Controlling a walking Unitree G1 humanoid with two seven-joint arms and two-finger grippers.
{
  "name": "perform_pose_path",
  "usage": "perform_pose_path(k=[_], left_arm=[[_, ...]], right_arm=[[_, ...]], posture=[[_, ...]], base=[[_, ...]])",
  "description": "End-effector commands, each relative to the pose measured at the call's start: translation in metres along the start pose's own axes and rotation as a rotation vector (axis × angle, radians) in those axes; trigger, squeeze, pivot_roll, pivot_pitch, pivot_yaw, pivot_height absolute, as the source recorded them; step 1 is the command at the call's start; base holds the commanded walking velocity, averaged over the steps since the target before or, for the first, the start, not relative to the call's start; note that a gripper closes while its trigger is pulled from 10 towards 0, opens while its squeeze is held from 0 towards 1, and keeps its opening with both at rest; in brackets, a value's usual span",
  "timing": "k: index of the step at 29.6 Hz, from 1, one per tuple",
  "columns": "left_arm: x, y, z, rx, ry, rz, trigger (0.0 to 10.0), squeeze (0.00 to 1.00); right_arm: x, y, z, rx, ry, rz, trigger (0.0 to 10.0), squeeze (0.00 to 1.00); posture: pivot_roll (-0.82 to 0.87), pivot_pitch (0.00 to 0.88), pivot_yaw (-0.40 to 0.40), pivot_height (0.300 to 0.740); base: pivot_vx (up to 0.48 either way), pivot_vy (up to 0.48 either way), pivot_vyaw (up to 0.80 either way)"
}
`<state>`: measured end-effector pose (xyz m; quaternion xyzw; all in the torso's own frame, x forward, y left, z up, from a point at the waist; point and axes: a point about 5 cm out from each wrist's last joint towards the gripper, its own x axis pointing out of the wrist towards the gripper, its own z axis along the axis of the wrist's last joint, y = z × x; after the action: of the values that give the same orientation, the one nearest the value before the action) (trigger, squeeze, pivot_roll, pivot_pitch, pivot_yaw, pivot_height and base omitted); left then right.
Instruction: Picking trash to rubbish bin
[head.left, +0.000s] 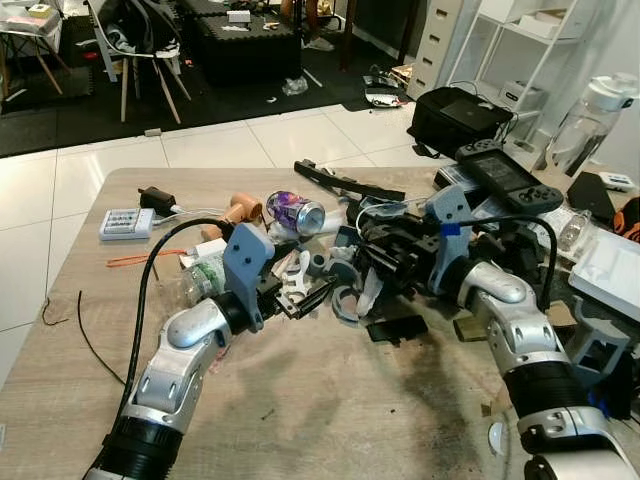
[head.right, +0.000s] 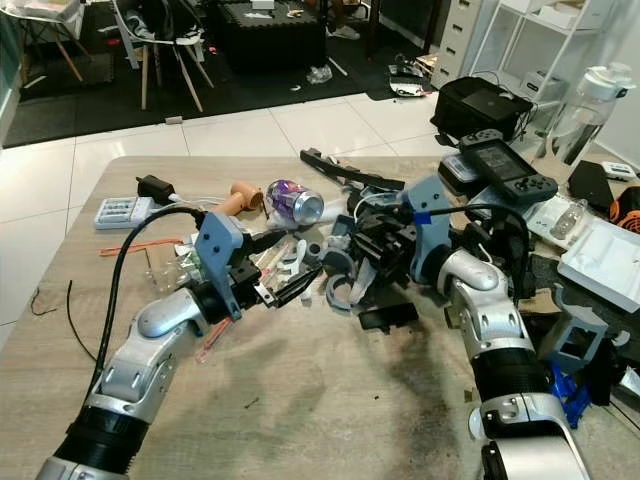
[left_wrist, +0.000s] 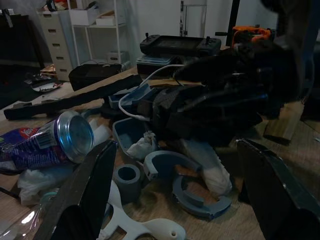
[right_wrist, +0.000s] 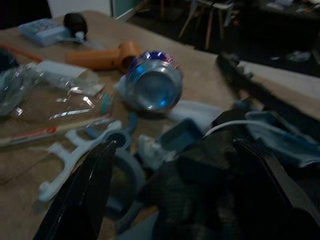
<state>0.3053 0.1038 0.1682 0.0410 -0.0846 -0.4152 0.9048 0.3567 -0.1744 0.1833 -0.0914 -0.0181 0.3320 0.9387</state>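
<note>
Lying on its side at frame centre of the wooden table (head.left: 300, 420), the shiny purple can (head.left: 296, 212) sits among grey plastic curved parts (left_wrist: 192, 195) and crinkled clear wrap (right_wrist: 60, 102). The left gripper (head.left: 305, 298) and right gripper (head.left: 368, 262) both reach into the heap, fingers spread and holding nothing.

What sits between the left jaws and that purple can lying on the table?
Loose clutter: from the left gripper, a white plastic bracket, a small grey tube and crumpled white tissue lie in front of the purple can. Nothing tall blocks it.
</note>
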Motion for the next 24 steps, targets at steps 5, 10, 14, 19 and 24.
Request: perform_pose_path(k=[5,10,14,19,24], left_arm=[[-0.001,0.001,0.001,0.008,0.004,-0.01,10.0,0.0],[0.0,0.0,0.001,0.009,0.004,-0.012,10.0,0.0],[0.0,0.0,0.001,0.013,0.007,-0.017,10.0,0.0],[0.001,0.0,0.001,0.014,0.008,-0.02,10.0,0.0],[0.001,0.0,0.001,0.015,0.01,-0.024,10.0,0.0]], right_arm=[[-0.001,-0.001,-0.009,-0.02,0.061,0.034,10.0,1.0],[-0.002,-0.001,-0.017,-0.031,0.089,0.037,10.0,1.0],[-0.005,-0.003,-0.033,0.008,0.149,0.037,10.0,0.0],[-0.007,0.002,-0.045,0.06,0.214,0.095,10.0,0.0],[-0.008,0.007,-0.051,0.076,0.251,0.136,10.0,0.0]], posture=[[-0.1,0.101,-0.007,0.74],[-0.1,0.102,-0.006,0.74],[-0.1,0.102,-0.005,0.74],[-0.09,0.1,-0.003,0.74],[-0.1,0.099,-0.003,0.74]], base=[[0.0,0.0,0.0],[0.0,0.0,0.0],[0.0,0.0,0.0],[0.0,0.0,0.0],[0.0,0.0,0.0]])
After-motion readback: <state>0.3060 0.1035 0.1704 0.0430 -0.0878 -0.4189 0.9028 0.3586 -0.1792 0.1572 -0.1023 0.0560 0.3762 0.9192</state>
